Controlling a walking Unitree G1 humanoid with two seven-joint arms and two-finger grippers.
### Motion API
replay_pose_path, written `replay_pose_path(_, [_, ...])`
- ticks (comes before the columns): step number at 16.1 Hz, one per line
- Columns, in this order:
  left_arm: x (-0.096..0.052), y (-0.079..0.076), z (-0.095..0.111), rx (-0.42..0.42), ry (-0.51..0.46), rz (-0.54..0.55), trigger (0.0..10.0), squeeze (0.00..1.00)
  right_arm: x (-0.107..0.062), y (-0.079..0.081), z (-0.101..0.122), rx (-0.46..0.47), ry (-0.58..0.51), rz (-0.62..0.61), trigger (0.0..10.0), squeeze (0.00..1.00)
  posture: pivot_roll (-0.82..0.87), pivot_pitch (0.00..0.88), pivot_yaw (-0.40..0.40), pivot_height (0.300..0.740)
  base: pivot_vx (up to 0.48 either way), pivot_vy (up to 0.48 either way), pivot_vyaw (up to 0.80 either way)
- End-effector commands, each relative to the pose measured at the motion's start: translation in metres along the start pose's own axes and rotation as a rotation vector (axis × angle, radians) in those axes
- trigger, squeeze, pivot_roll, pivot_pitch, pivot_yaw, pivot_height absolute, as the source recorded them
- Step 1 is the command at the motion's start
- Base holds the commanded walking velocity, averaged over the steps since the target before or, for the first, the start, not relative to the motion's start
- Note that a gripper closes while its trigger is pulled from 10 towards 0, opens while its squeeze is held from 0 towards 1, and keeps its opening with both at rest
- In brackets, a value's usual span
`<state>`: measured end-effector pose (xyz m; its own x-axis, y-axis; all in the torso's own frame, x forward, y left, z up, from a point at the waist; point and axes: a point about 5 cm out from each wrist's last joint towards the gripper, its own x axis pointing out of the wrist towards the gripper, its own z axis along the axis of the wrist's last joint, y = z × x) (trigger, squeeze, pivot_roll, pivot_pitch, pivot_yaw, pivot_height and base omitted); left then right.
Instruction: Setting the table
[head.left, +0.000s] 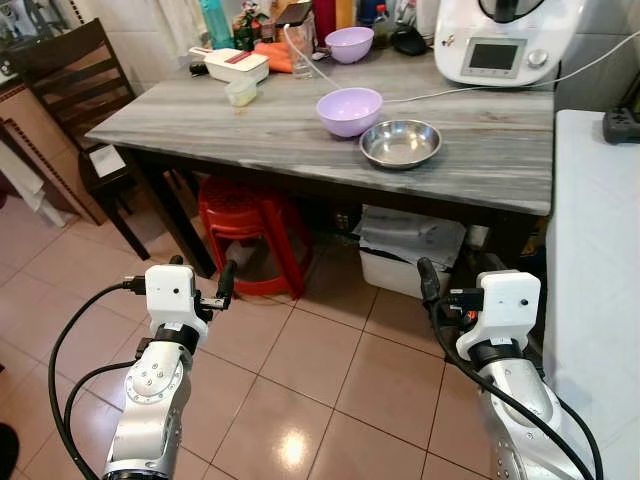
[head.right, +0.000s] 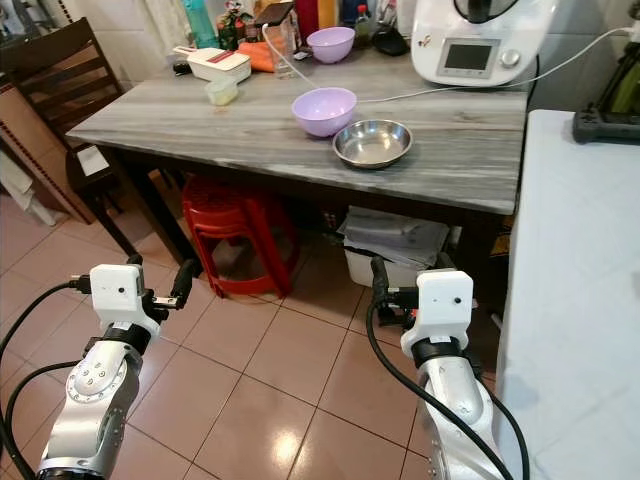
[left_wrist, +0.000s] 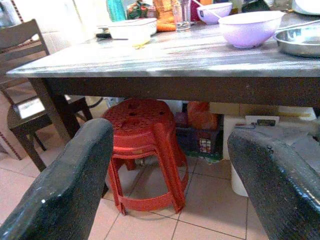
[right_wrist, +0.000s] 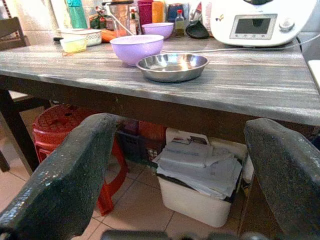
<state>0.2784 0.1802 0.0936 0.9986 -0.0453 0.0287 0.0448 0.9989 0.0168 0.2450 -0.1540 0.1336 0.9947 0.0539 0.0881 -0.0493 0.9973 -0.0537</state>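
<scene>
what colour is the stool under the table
Red; the stool shows best in the left wrist view.

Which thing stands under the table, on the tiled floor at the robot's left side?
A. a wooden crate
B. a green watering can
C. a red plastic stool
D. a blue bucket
C: a red plastic stool stands on the tiles under the grey table, seen in both eye views and also between the open fingers of the left claw in the left wrist view.

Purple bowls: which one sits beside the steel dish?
The nearer purple bowl, right next to the steel dish at the table's front; the other purple bowl sits back among the bottles.
</scene>
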Motion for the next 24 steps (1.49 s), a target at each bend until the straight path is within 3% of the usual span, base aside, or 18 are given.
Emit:
replay_pose_path(1, [0.0000, 0.0033, -0.0022, -0.002, 0.018, 0.004, 10.0, 0.00, 0.0001, 0.0021, -0.0006, 0.022, -0.001, 0.004, 10.0, 0.00, -0.08, 0.045, 0.140, 0.740, 0.000, 0.000, 0.00])
replay_pose_path(5, [0.0010, 0.0028, -0.0024, 0.001, 0.018, 0.000, 10.0, 0.00, 0.0010, 0.0022, -0.0004, 0.022, -0.005, 0.003, 10.0, 0.00, -0.08, 0.042, 0.140, 0.740, 0.000, 0.067, 0.00])
replay_pose_path(16, [0.0022, -0.0018, -0.0023, 0.010, 0.015, -0.031, 10.0, 0.00, -0.0004, 0.0020, -0.0020, 0.024, -0.004, -0.008, 10.0, 0.00, -0.08, 0.043, 0.151, 0.740, 0.000, 0.438, 0.00])
replay_pose_path(24, [0.0034, -0.0035, -0.0018, 0.033, 0.000, -0.034, 10.0, 0.00, -0.0015, 0.0018, -0.0068, 0.012, 0.011, -0.005, 10.0, 0.00, -0.08, 0.037, 0.151, 0.740, 0.000, 0.000, 0.00])
